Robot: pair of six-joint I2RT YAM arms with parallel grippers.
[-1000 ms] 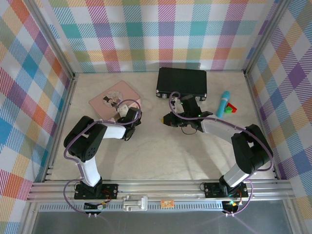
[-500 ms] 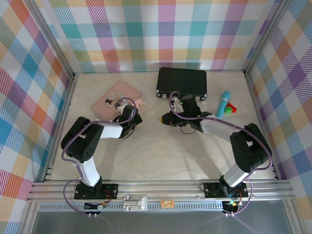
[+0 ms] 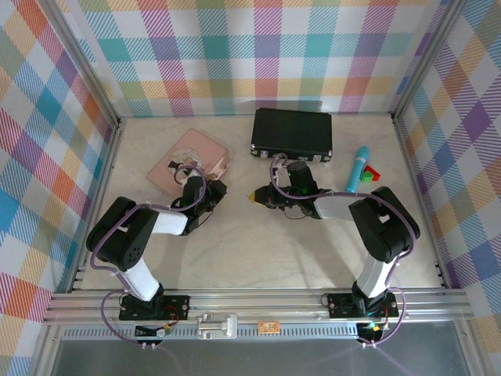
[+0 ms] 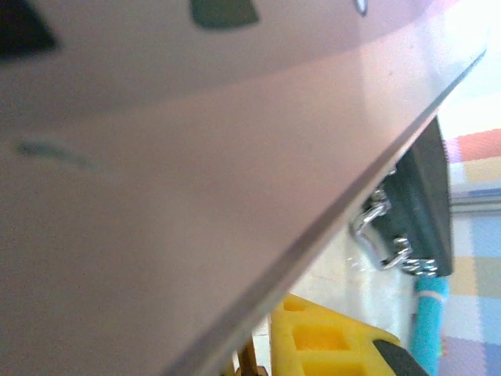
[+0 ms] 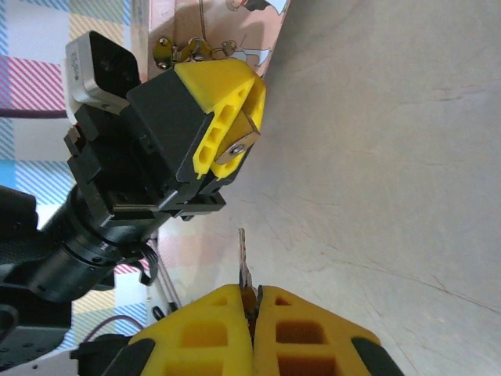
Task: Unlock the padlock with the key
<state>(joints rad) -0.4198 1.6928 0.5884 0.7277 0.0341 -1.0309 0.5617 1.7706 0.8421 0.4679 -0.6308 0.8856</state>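
Pinching the key [image 5: 243,257] between its jaws, the right gripper [image 5: 252,293] faces the left gripper [image 5: 239,144], whose jaw state is unclear.

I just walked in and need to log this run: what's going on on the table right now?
The right fingers are shut on a thin silvery metal key, with its blade pointing towards the left fingers. Those seem to pinch a small brass padlock just beside the flat pink tin. Key and padlock are apart, so the key is not yet in the lock.
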